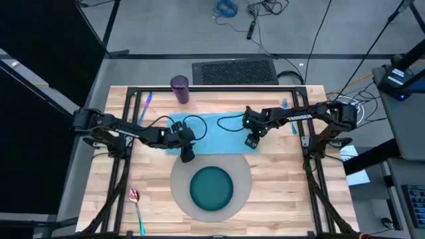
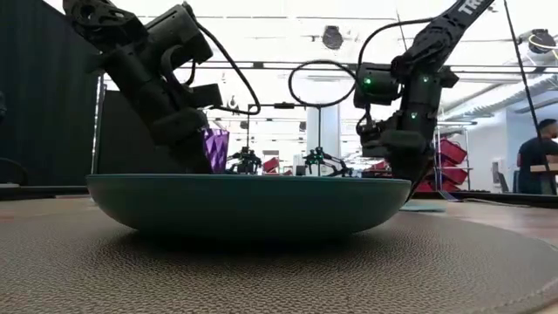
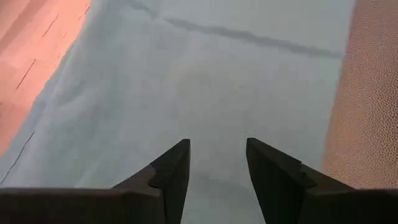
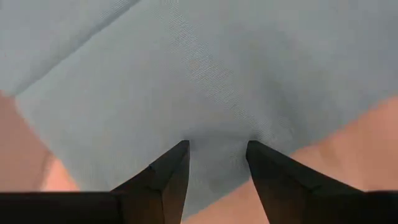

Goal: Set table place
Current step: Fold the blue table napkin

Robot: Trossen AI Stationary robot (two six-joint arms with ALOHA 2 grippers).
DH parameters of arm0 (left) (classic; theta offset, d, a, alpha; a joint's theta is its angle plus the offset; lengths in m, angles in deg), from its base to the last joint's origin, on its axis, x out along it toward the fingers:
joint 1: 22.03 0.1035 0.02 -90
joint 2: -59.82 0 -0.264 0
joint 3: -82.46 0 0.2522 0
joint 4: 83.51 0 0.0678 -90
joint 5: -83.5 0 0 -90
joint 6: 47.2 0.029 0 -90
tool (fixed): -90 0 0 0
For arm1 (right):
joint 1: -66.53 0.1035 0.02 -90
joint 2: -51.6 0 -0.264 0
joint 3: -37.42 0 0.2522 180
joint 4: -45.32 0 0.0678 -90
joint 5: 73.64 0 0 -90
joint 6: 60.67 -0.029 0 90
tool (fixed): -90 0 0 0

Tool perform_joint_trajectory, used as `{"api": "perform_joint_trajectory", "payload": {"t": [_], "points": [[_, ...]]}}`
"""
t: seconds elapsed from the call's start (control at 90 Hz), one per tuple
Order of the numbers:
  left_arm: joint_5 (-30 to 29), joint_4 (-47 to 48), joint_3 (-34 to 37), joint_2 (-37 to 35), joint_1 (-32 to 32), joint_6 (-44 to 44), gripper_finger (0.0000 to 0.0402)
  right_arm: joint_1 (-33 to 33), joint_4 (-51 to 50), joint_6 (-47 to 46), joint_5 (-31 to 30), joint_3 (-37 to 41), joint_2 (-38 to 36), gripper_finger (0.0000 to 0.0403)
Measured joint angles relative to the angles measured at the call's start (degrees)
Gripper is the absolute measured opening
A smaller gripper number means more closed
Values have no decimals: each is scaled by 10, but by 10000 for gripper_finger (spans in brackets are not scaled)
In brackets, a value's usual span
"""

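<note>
Standing done: plate (image 1: 212, 186) on mat (image 1: 180, 184), bench (image 1: 279, 192) at 6 o'clock. Napkin (image 1: 212, 126) spread at 12; left tool (image 1: 186, 157) and right tool (image 1: 252, 143) open, fingertips down on it. Spoon (image 1: 137, 206), cup (image 1: 180, 89), fork (image 1: 144, 106) unplaced.

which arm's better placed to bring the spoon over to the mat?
Left, probably. The spoon lies near the table's front-left corner, on the left arm's side; the left gripper sits open over the napkin. The right gripper would have to cross the plate.

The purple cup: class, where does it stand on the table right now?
In the high view the purple cup stands near the table's far edge, left of centre, beyond the light blue napkin and beside a blue utensil.
</note>
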Motion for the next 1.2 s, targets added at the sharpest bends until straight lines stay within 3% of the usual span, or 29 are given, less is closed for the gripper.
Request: {"api": "perform_joint_trajectory", "payload": {"t": [0.278, 0.5, 0.633, 0.756, 0.922, 1.2], "points": [[0, 2, 0, 0, -11, 0, 144, -58, -73, -35, -116, 1, 0, 157], [0, 2, 0, 0, -11, 1, 144, -36, -78, 0, -171, -30, -15, 157], [0, 3, 0, 0, -9, 8, 144, -3, -72, 9, -156, -87, -34, 157], [-1, -2, 0, 0, -8, 11, 144, 15, -41, -6, -100, -130, -35, 157], [-1, -3, 0, 0, -9, 11, 144, 23, 46, -78, -5, -128, -17, 157], [-1, -1, 0, 0, -9, 11, 144, 42, 104, -131, 50, -128, 49, 157]]}}
